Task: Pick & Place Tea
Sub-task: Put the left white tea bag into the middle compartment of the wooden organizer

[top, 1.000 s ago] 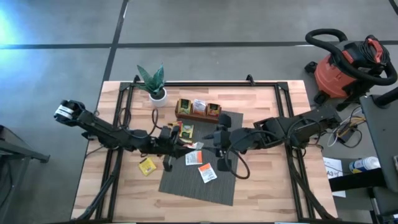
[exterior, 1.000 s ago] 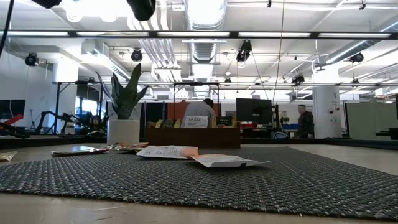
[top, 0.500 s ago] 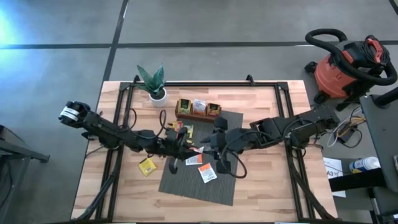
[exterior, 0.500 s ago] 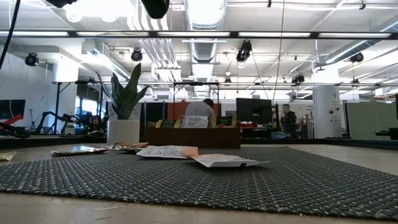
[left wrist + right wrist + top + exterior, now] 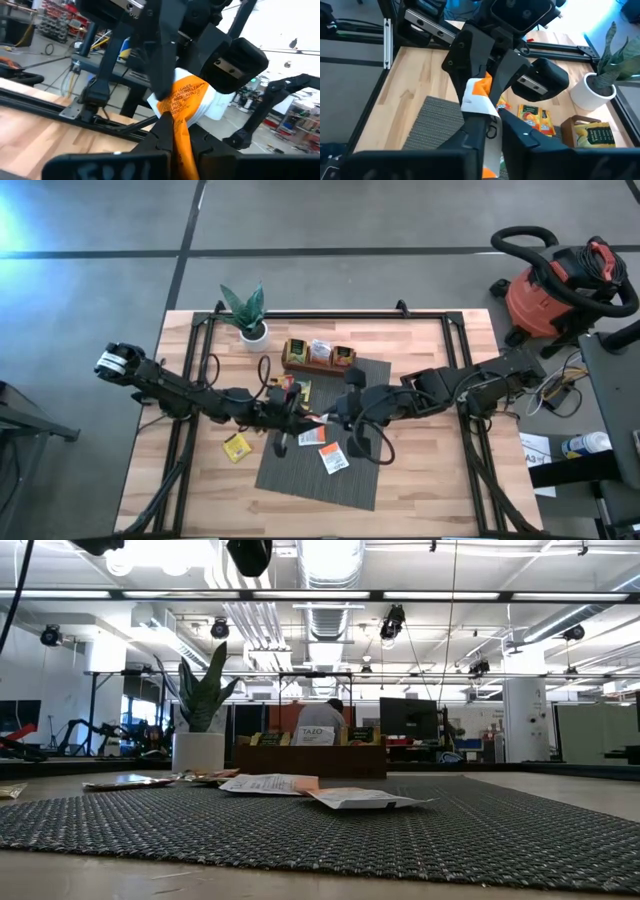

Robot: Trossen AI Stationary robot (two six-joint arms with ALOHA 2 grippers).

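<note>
Both grippers meet above the grey mat (image 5: 322,448), near its middle. The left gripper (image 5: 308,417) is closed on a white-and-orange sachet (image 5: 320,418), pinching its orange end between its fingers (image 5: 161,131); the left wrist view shows the sachet (image 5: 186,102) standing up out of that pinch. The right gripper (image 5: 331,418) has come in from the opposite side, and its fingers (image 5: 476,125) are clamped on the white end of the same sachet (image 5: 479,97), so the packet is suspended between the two grippers, clear of the mat.

Print on the held sachet is partly legible in the left wrist view: "LEAVES" and, below it, what reads as "FLAVOR"; the remaining lines cannot be made out.

On the mat, below the held sachet, lie two more white-and-orange sachets: one (image 5: 310,438) just beside the grippers, a second (image 5: 333,459) farther toward the mat's front edge. A yellow sachet (image 5: 236,446) lies on the bare wood off the mat's left-arm side. A green-and-yellow sachet (image 5: 299,390) lies on the mat near the tray. In the low view a white packet (image 5: 319,735) standing in the tray (image 5: 310,760) reads "TAZO".
</note>
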